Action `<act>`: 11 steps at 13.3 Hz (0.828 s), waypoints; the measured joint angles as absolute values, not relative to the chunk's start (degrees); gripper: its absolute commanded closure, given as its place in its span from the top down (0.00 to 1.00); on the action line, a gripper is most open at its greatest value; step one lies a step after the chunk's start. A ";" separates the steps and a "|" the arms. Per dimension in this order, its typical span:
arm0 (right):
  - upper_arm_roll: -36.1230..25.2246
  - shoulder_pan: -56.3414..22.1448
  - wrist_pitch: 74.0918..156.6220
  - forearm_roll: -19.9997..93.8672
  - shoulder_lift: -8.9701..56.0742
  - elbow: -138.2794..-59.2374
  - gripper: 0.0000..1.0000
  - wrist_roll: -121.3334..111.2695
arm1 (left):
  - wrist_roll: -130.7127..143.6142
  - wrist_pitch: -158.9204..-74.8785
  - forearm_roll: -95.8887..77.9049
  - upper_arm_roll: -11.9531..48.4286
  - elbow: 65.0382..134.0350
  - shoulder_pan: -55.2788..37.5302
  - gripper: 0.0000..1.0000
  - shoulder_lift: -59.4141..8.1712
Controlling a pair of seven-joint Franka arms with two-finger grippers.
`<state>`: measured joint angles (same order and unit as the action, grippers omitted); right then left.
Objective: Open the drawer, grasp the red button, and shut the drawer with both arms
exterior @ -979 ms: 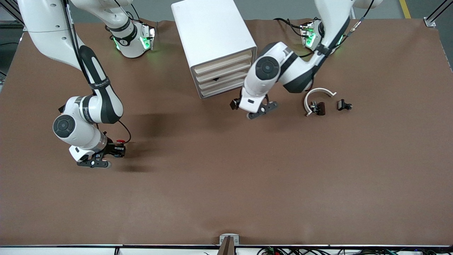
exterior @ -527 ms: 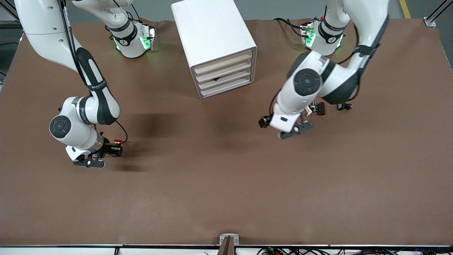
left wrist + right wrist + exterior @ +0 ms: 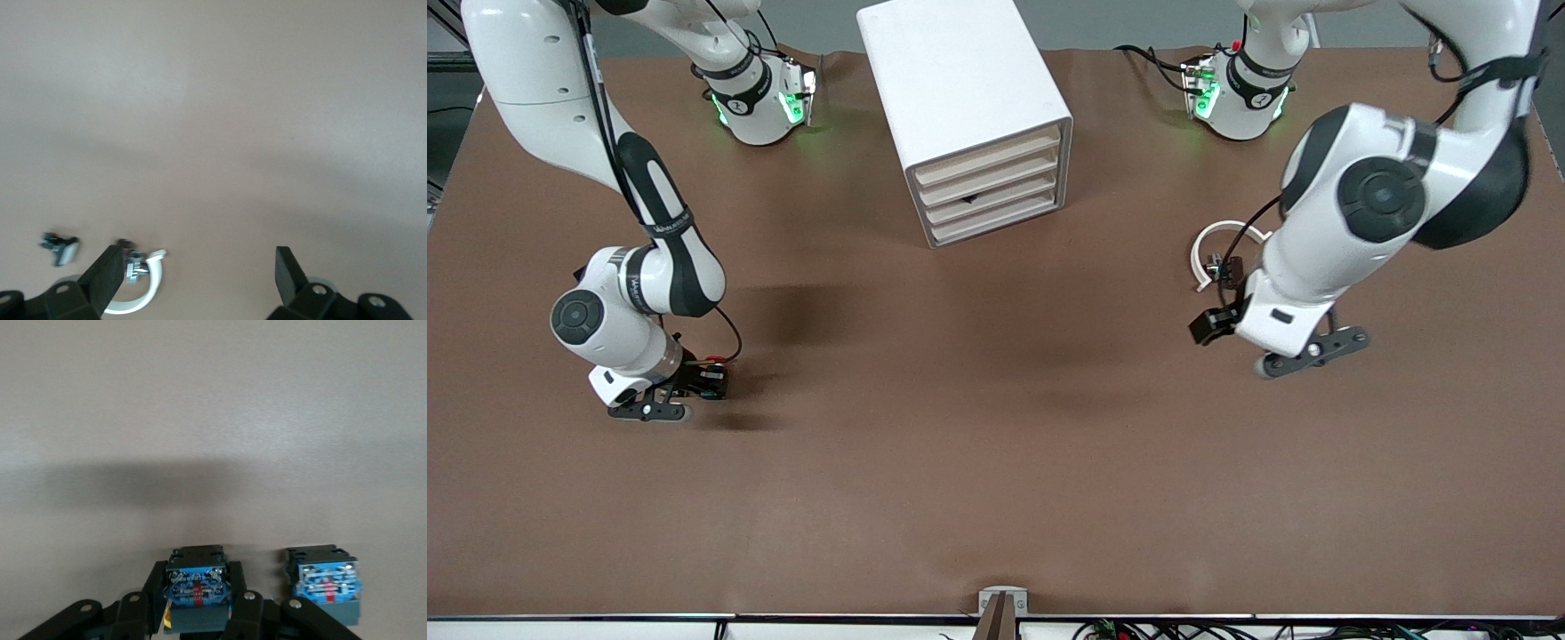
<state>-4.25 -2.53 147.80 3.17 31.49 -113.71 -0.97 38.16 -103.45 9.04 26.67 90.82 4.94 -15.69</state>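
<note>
Fingers of the right gripper [image 3: 198, 617] clamp a button [image 3: 195, 587]'s small, rigid, light body at its flat sides; the left gripper [image 3: 197, 273] hangs spread over the table [image 3: 996, 462].

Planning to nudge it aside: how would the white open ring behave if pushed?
The white open ring looks thin, probably light plastic, so it would likely slide or spin on the brown table cover. The gap suggests slight flex. The small black part by its end may get dragged along.
</note>
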 measured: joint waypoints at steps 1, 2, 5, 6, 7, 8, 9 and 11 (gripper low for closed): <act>-4.25 -2.34 147.80 3.17 31.53 -113.71 0.00 -1.13 | 36.17 -101.91 9.05 26.67 89.93 5.63 1.00 -14.59; -4.22 -2.32 147.80 3.17 31.54 -113.71 0.00 -1.15 | 34.58 -101.07 9.05 26.67 89.47 6.12 1.00 -13.45; -4.04 -2.33 147.76 3.21 31.55 -113.71 1.00 -1.12 | 31.55 -98.53 9.05 26.68 89.17 6.67 1.00 -10.35; -4.03 -2.32 147.74 3.22 31.55 -113.71 1.00 -1.10 | 30.37 -97.41 9.05 26.63 89.16 6.73 1.00 -9.43; -3.99 -2.32 147.72 3.22 31.55 -113.71 1.00 -1.09 | 29.11 -96.43 9.06 26.35 89.18 6.68 1.00 -8.50; -3.90 -2.33 147.69 3.22 31.55 -113.70 1.00 -1.09 | 27.54 -95.51 9.05 25.57 89.28 6.43 1.00 -7.38; -3.79 -2.33 147.60 3.22 31.55 -113.64 1.00 -1.09 | 25.14 -94.45 9.05 23.99 89.47 5.73 1.00 -6.04; -3.70 -2.33 147.36 3.22 31.54 -113.31 1.00 -1.12 | 17.37 -91.72 8.78 19.33 90.14 3.56 1.00 -2.76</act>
<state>-3.70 -2.33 147.36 3.22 31.54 -113.31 -1.12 17.37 -91.72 8.78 19.33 90.14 3.56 -2.76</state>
